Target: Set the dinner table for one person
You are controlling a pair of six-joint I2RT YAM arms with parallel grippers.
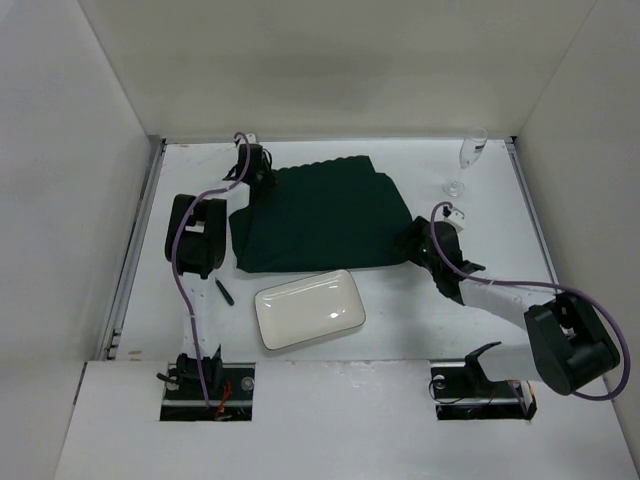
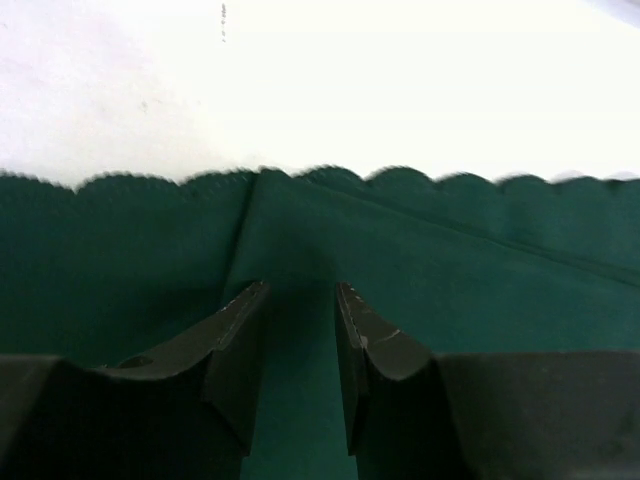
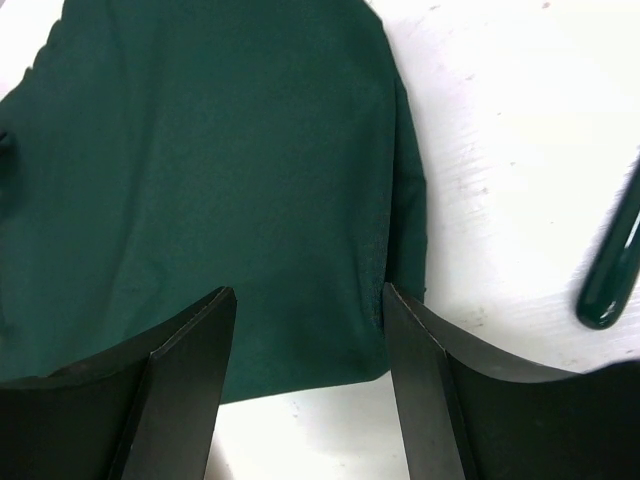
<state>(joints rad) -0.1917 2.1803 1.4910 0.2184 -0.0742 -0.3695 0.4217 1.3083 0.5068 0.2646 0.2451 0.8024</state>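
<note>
You are hovering the left claw (image 2: pixel 300 295) and right claw (image 3: pixel 307 295) open and empty over the placemat (image 1: pixel 320 215); be rising straight, not dragging its corners across the desk (image 1: pixel 400 330).

bare tabletop (image 1: pixel 400 155) strip behind placemat (image 1: pixel 320 215), wine glass (image 1: pixel 466 160) at its right

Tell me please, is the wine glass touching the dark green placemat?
Apart. The top view shows bare white table between the wine glass and the placemat, at its right edge.
</note>
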